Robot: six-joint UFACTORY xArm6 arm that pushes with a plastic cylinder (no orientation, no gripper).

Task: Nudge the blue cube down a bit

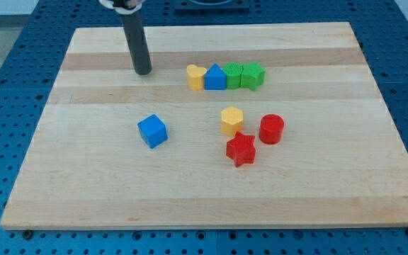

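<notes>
The blue cube (152,131) lies alone on the wooden board (83,184), left of the middle. My tip (143,71) stands on the board toward the view's top, a little left of the cube and well above it, not touching any block. The dark rod rises from the tip to the view's top edge.
A row of blocks lies at upper middle: a yellow heart-like block (195,76), a blue house-shaped block (215,78), a green block (233,75) and a green star-like block (253,76). Lower right are a yellow hexagonal block (231,121), a red cylinder (271,129) and a red star (241,149).
</notes>
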